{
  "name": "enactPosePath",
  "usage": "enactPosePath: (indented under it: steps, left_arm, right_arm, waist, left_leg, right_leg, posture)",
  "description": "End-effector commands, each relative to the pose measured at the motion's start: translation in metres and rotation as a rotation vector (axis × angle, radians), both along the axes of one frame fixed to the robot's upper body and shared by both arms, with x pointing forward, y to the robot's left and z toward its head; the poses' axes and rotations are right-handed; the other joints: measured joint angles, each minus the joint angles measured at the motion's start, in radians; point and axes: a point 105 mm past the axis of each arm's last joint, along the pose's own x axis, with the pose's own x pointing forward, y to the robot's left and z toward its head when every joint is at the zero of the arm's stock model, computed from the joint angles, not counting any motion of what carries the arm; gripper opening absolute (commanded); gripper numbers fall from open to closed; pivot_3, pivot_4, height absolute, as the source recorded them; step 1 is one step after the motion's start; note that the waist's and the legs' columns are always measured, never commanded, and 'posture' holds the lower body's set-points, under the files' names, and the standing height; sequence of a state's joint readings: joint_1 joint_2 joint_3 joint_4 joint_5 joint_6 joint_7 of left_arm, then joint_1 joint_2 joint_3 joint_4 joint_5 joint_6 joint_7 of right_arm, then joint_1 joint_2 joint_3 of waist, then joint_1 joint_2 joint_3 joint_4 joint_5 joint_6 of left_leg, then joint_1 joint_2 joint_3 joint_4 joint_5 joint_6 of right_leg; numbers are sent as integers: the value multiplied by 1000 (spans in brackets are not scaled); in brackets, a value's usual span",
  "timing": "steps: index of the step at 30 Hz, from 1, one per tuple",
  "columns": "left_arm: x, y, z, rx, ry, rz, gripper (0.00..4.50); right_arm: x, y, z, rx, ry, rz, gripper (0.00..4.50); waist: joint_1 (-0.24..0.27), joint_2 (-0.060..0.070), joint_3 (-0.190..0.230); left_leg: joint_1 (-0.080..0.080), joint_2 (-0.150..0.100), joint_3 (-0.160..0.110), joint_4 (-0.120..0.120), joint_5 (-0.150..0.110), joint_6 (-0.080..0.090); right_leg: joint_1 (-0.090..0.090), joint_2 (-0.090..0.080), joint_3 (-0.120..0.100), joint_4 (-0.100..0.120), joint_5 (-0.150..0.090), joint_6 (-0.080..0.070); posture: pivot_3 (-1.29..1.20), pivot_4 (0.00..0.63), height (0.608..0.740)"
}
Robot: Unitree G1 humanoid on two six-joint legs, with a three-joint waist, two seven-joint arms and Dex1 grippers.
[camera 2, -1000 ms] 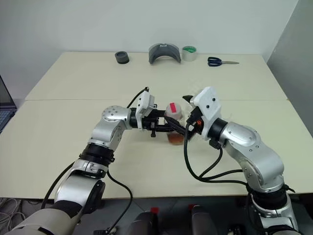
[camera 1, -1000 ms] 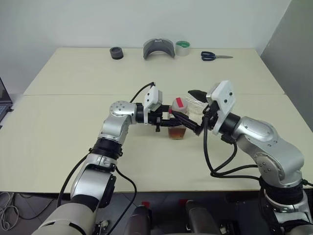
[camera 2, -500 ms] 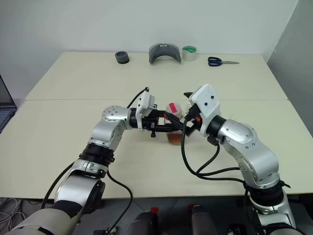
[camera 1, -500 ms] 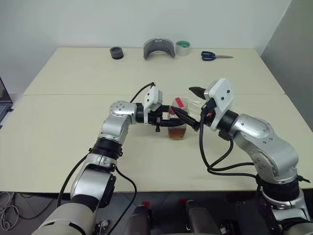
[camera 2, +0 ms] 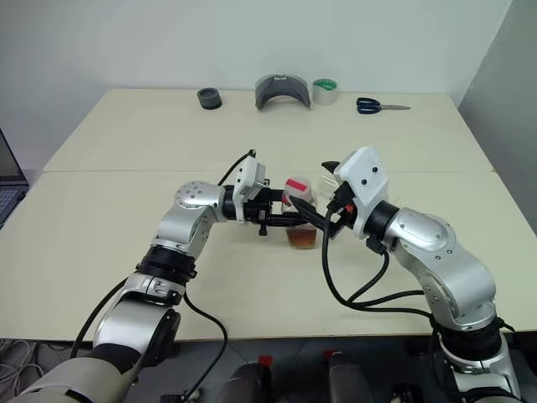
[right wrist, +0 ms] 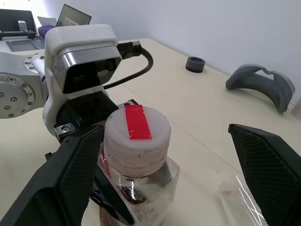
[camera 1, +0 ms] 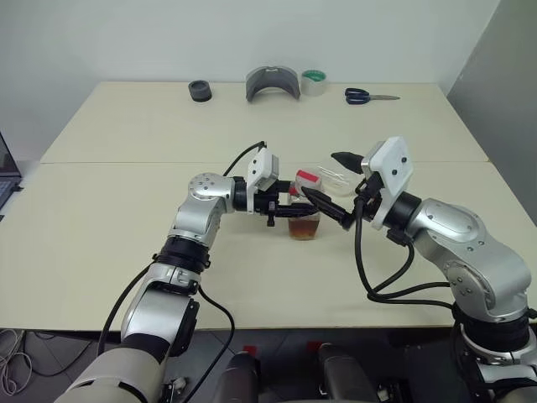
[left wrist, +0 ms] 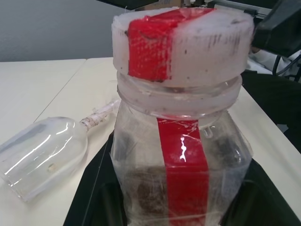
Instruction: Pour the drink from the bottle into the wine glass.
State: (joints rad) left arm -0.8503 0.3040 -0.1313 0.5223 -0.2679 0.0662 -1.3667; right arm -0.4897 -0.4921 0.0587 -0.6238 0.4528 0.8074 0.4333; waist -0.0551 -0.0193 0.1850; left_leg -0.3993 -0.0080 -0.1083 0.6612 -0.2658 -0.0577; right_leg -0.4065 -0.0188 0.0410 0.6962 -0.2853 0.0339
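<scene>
Standing bottle (camera 1: 305, 211) within left hand (camera 1: 295, 206)

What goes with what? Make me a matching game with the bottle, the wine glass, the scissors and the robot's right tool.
Things:
1. bottle
2. wine glass
3. scissors
4. right tool

Clues:
a. has blue handles
b. open wide
c. standing up, gripped by the left tool
d. lying on its side

Pairs: 1-c, 2-d, 3-a, 4-b
</scene>
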Motion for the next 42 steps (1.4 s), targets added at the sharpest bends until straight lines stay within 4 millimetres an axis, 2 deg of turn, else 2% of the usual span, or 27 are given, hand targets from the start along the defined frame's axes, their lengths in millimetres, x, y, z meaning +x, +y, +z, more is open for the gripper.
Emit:
enactPosePath:
  steps: [1, 20, 30, 39, 42]
  left_arm:
    - [-3, -2, 16, -25, -55, -30, 1788]
    - [-4, -1, 13, -22, -54, -31, 1788]
    - [-4, -2, 13, -22, -57, -33, 1788]
    - [-4, -3, 14, -27, -56, -29, 1788]
    - [-4, -3, 14, -29, -56, -28, 1788]
  right_arm:
    - [-1, -10, 12, 11, -53, -46, 4500]
    - [0, -18, 9, 9, -46, -60, 4500]
    - [-3, -16, 11, 12, -51, -47, 4500]
    - [-15, -5, 14, 38, -29, 50, 4500]
    - [-26, 1, 18, 41, -5, 140, 4500]
  waist:
    - [0, 0, 0]
    - [0, 0, 0]
    - [0, 0, 0]
    - [0, 0, 0]
    - [0, 0, 0]
  left_leg:
    - [0, 0, 0, 0, 0, 0]
    - [0, 0, 0, 0, 0, 0]
    - [0, 0, 0, 0, 0, 0]
    - [0, 0, 0, 0, 0, 0]
    - [0, 0, 0, 0, 0, 0]
  right_leg:
    - [0, 0, 0, 0, 0, 0]
    - [0, 0, 0, 0, 0, 0]
    - [0, 0, 0, 0, 0, 0]
    - [0, 0, 0, 0, 0, 0]
    - [0, 0, 0, 0, 0, 0]
  posture:
    - [0, 150, 740]
    - [0, 150, 740]
    - [0, 150, 740]
    - [0, 150, 740]
    - [0, 150, 740]
